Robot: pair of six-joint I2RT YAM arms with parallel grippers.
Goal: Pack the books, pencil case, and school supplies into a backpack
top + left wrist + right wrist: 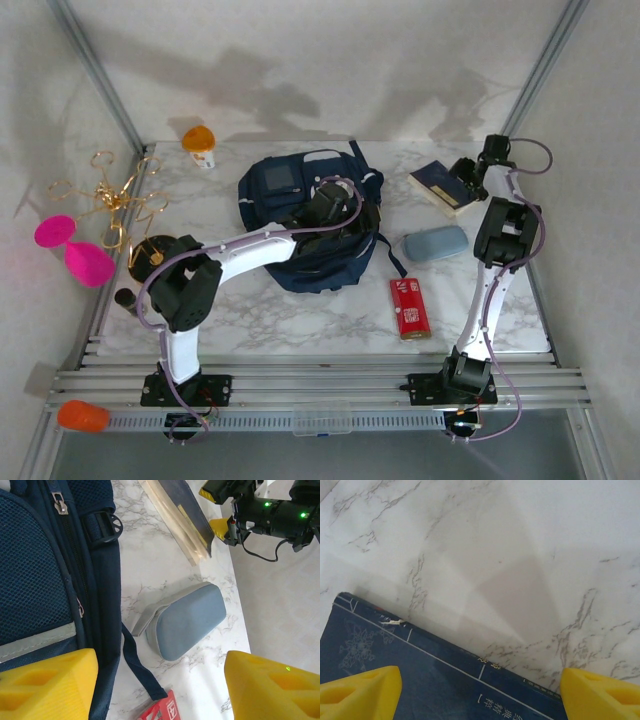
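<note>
1. Top view first: the bench point(300, 320) shows bare marble all along its lower strip. The backpack point(270, 185) sits above that at centre, with free marble to its left as well.
2. On the right half, the books point(440, 185) are stacked at upper right, close to the bench's right edge. The pencil case point(436, 243) lies just below them. The school supplies, a flat red box point(409, 308), lie lower again, apart from both.
3. Left jaws: spread apart over the backpack's right side, gripping nothing. In the left wrist view the pencil case lies mid-frame on open marble, above the gap between the yellow fingers point(45, 685).
4. Right jaws: wide apart over the top navy book. Its edge crosses the lower frame between the fingers, with clear marble above. I cannot tell whether they touch it.
</note>
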